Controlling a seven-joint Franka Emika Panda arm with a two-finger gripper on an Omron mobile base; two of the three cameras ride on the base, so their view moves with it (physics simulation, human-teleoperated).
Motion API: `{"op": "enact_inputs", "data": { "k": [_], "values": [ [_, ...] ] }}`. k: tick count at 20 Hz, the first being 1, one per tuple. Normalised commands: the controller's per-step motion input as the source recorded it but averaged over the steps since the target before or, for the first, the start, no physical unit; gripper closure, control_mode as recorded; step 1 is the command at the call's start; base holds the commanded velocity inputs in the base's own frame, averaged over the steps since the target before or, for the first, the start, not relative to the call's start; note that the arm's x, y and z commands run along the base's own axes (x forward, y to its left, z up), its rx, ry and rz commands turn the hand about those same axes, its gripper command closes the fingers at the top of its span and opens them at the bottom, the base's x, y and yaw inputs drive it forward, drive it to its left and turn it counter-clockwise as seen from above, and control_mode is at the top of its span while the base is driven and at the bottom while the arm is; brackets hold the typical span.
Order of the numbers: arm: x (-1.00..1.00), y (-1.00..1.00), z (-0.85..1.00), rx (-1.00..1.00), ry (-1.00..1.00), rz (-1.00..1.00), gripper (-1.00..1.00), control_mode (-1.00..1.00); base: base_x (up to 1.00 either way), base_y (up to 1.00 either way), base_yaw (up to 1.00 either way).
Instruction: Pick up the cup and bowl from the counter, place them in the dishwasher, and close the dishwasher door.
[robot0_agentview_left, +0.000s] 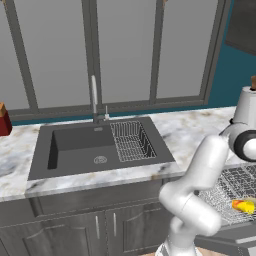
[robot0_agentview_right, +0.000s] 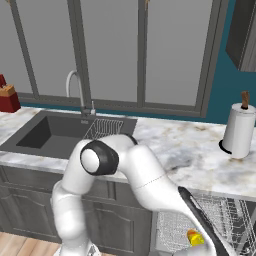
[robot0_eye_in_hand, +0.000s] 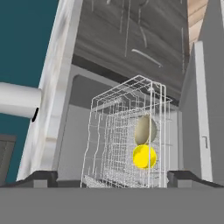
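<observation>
step: cup (robot0_eye_in_hand: 144, 156) and bowl (robot0_eye_in_hand: 145, 130) lie in rack (robot0_eye_in_hand: 114, 144) | end effector (robot0_eye_in_hand: 112, 178) apart, empty | next: back off, swing dishwasher door (robot0_eye_in_hand: 205, 109) shut

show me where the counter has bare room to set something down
Bare counter runs between the sink and the paper towel roll. Another patch lies left of the sink, bordered by a red object. The dishwasher rack is crowded where the yellow item and beige item sit.

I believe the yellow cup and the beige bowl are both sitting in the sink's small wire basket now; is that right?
Not quite: the yellow cup and the beige bowl are both in the dishwasher rack, as the hand view shows; the sink's wire basket holds neither.
</observation>
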Motion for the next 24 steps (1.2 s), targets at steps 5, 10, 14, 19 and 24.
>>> {"op": "enact_inputs", "data": {
  "k": [5, 10, 14, 19, 24],
  "values": [
    [-0.66, 0.14, 0.00, -0.03, -0.14, 0.03, -1.00, -1.00, 0.00, 0.00, 0.00],
    [-0.69, 0.11, -0.01, -0.05, -0.14, 0.03, -1.00, -1.00, 0.00, 0.00, 0.00],
    [-0.58, 0.07, -0.06, -0.07, -0.14, 0.02, -1.00, -1.00, 0.00, 0.00, 0.00],
    [-0.60, 0.17, -0.14, -0.09, -0.15, 0.03, -1.00, -1.00, 0.00, 0.00, 0.00],
    [-0.39, 0.22, -0.21, -0.04, -0.13, 0.03, -1.00, -1.00, 0.00, 0.00, 0.00]
  ]
}}
